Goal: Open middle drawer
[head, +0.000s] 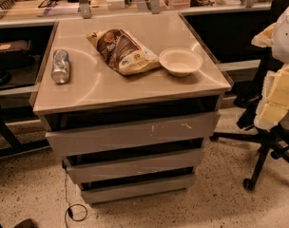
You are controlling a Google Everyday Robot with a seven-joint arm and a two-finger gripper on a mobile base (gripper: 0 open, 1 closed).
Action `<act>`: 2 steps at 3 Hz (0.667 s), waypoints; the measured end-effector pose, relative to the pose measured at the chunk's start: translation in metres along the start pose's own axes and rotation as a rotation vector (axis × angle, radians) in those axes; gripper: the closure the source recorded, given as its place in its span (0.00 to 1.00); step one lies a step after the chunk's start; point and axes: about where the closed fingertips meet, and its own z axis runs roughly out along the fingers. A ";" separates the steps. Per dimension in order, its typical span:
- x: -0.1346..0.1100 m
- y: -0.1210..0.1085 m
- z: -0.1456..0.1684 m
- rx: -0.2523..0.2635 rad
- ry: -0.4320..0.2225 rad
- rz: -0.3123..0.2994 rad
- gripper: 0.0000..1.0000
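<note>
A grey cabinet stands in the middle of the camera view with three drawer fronts stacked. The middle drawer (135, 166) has a plain flat grey front with no handle. None of its tray interior shows, only a dark gap above it. The taller front with white scratch marks (135, 133) is above it and the narrowest front (137, 189) is below. My gripper (274, 109) is at the right edge, on the white and cream arm, well to the right of the drawers and touching none of them.
On the cabinet top (87, 87) lie a can (61, 66) on its side, a brown snack bag (121, 51) and a white bowl (180, 61). A black office chair base (263, 151) stands on the floor at right. A cable (73, 208) lies on the floor in front.
</note>
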 end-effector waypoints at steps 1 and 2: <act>0.000 0.000 0.000 0.000 0.000 0.000 0.00; 0.005 0.016 0.027 -0.022 0.000 0.004 0.00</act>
